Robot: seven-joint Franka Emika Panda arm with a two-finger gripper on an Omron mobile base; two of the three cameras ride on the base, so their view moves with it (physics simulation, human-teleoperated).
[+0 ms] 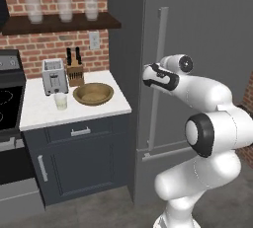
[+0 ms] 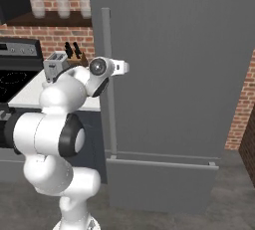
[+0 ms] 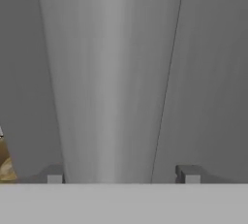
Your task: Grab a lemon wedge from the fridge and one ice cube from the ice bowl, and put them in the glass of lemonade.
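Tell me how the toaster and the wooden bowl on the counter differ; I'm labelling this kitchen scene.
The toaster is a boxy silver upright thing, while the bowl is round, shallow and brown. The toaster stands at the back by the brick wall; the bowl sits nearer the counter's front, towards the fridge. Both rest on the white counter.

Fridge: door closed, interior hidden; top and right side cut off in both base views.
Handle: blurred at close range in hand view, ends cut off top and bottom.
Gripper: only fingertips visible either side of handle; contact impossible to tell; more of it visible in base views.
Ice bowl: contents too small to make out.
Stove: cut off at left edge.
Toaster: partly hidden behind arm.
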